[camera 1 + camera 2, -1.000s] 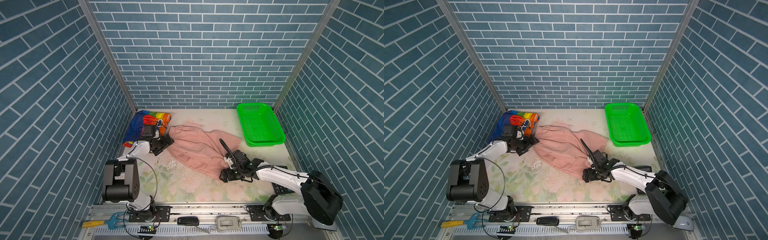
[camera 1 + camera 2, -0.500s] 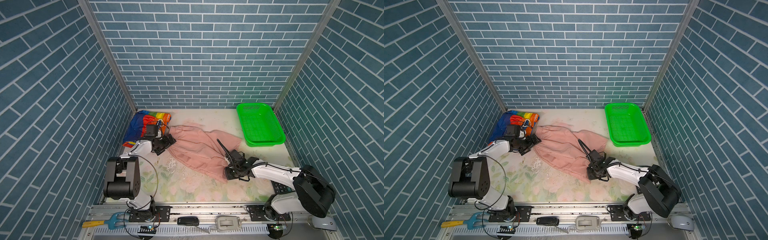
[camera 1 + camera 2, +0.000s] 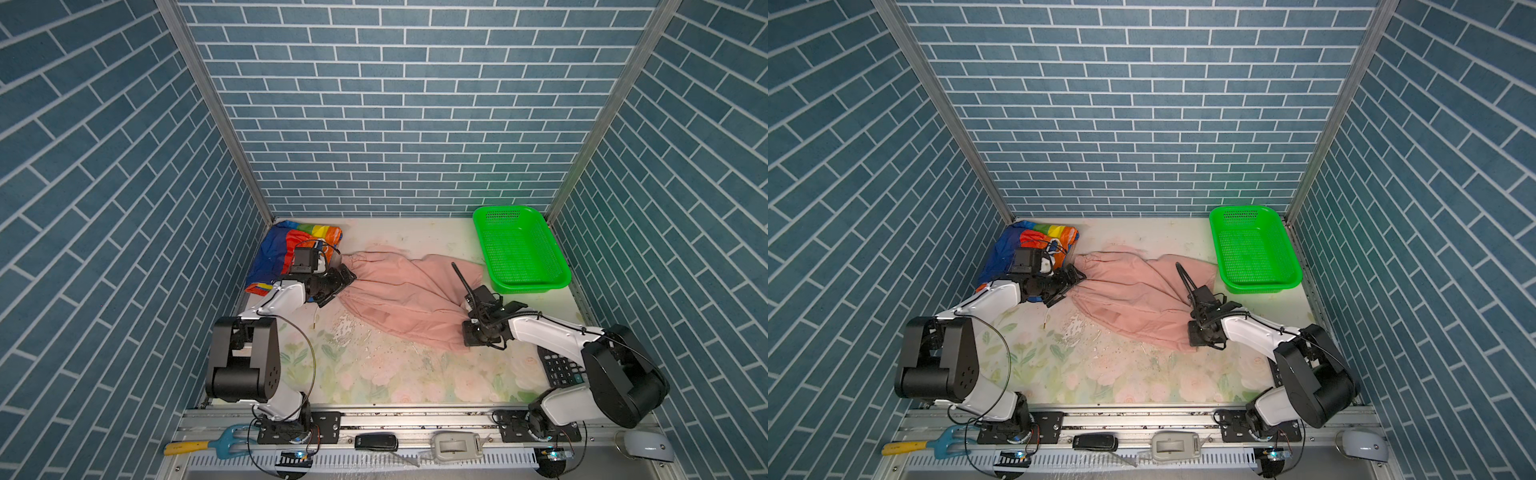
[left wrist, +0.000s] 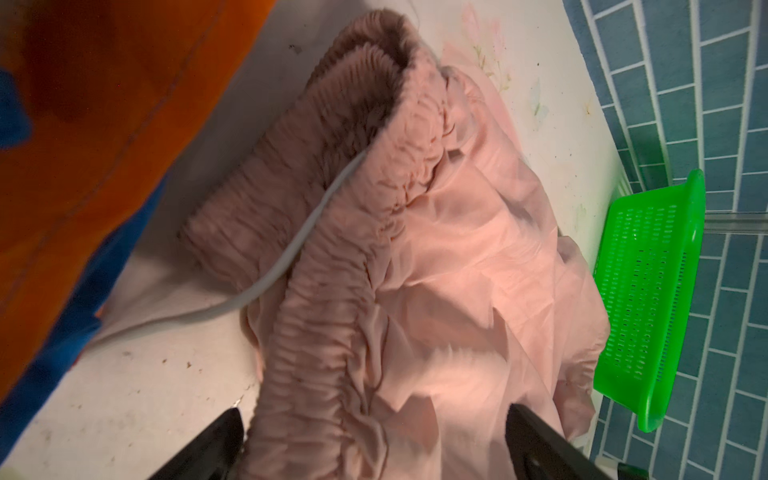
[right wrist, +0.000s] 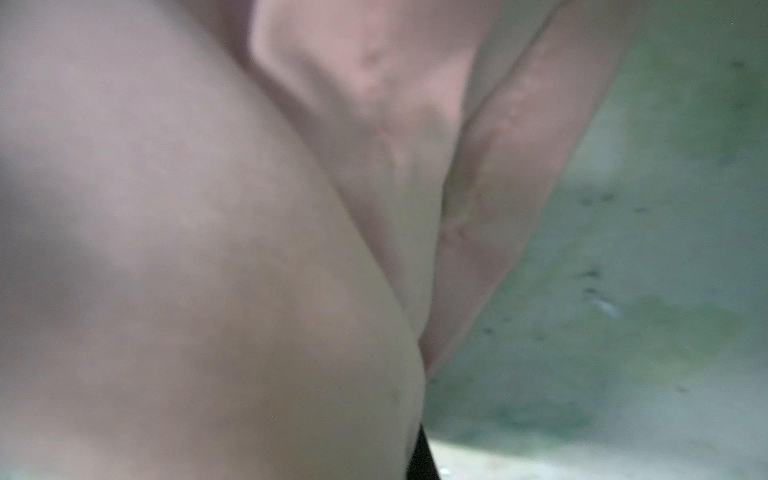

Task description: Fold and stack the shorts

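Pink shorts (image 3: 399,291) looked soft, light, limp, probably slippery. Left gripper (image 4: 372,419) gaped wide astride gathered waistband (image 4: 332,332), likely the firmest hold. Right gripper (image 3: 473,334) pinched leg hem.

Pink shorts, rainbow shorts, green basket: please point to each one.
pink shorts (image 3: 399,291), in a top view, middle of the cloth.
rainbow shorts (image 3: 272,253), in a top view, blue part.
green basket (image 3: 532,287), in a top view, near wall.

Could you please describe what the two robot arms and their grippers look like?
Both the left arm and right arm have glossy white shells, bulky black rounded joints and thin black cables looping alongside. The left gripper and right gripper are black.
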`<state>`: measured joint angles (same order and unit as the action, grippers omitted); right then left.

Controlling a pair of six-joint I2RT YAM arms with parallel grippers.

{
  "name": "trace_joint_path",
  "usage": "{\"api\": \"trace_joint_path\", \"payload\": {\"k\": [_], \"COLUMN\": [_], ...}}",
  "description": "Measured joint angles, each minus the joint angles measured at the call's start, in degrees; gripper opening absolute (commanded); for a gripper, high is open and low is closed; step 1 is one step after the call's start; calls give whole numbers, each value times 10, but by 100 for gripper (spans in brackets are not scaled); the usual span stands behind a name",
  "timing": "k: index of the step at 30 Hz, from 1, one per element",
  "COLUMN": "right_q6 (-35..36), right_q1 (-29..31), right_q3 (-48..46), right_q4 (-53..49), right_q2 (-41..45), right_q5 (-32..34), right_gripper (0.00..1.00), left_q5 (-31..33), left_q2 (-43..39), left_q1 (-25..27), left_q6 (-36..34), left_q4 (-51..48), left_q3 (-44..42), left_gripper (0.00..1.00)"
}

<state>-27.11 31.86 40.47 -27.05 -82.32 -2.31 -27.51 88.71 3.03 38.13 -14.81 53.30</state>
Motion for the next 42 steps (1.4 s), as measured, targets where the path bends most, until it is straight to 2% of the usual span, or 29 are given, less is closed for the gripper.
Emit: {"api": "trace_joint_path", "payload": {"k": [4,9,12,16,17,18,23,26,35,42], "right_q6": [30,60,66,57,52,48,-15,-71,-270,-375], "right_q1": [-35,-46,-46,-46,-46,-46,-49,-49,-50,-85], "right_q3": [43,94,92,79,74,69,24,-8,-124,-170], "right_q4": [-50,-72,-83,-89,-90,-89,-57,-16,160,279], "right_q2": [-10,-33,-23,30,51,68,174,205,216,220], "right_q5": [11,14,7,-4,-7,-9,-33,-56,-96,-96], "right_gripper": [0,30,55,83,94,98,99,99,99,99], "left_q5": [-10,-32,-39,-38,-38,-38,-50,-65,-115,-127], "left_q2": [0,3,3,-1,-4,-7,-36,-49,-104,-126], "left_q1": [11,32,37,36,35,34,13,1,-1,-1], "left_q6": [17,49,56,53,51,49,53,73,188,290], "left_q4": [26,57,66,54,50,45,36,40,105,194], "left_q3": [-13,-26,-32,-39,-41,-42,-62,-79,-158,-228], "left_gripper": [97,97,97,97,98,98,98,99,99,96]}}
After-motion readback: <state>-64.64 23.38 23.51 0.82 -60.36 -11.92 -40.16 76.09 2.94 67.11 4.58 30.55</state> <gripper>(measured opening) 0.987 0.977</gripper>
